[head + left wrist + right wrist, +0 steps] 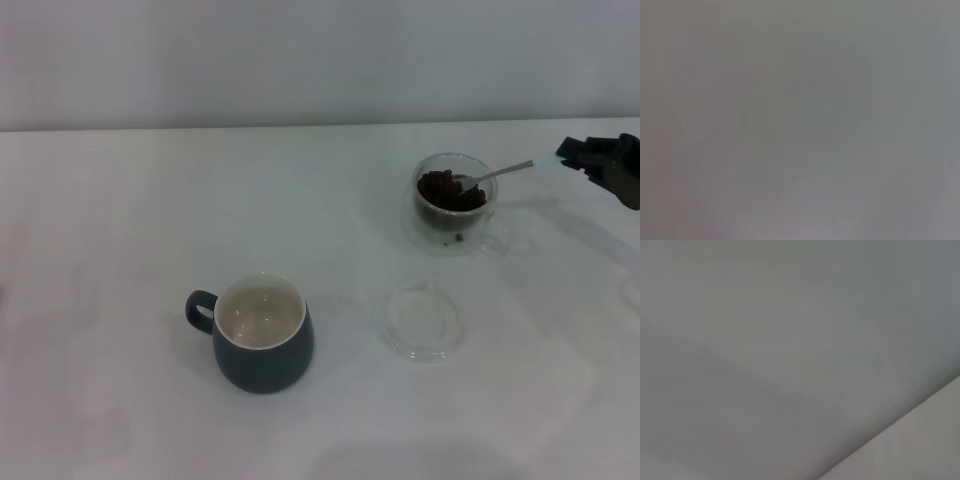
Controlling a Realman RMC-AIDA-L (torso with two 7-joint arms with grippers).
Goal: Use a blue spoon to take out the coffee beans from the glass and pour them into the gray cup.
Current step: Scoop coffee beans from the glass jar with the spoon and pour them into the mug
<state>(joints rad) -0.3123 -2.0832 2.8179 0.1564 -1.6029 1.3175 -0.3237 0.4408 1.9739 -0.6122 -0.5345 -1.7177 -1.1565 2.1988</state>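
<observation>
The blue spoon (505,170) is being pinched by the right hand (572,158), its bowl dipping into the coffee beans (452,190) inside the glass (455,203) just beside it. A clear saucer (422,320) is sitting nearer on the table (120,220), the gray cup (260,335) to the left of that.

Open table (120,200) between glass (455,205) and gray cup (262,345); saucer (422,320) nearby.

Right end effector (572,157) at the far right edge, closed on a thin handle; left arm unseen.

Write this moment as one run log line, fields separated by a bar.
right gripper: holds blue spoon by handle | spoon bowl: in coffee beans, inside glass | gray cup: no beans | left gripper: unseen
</observation>
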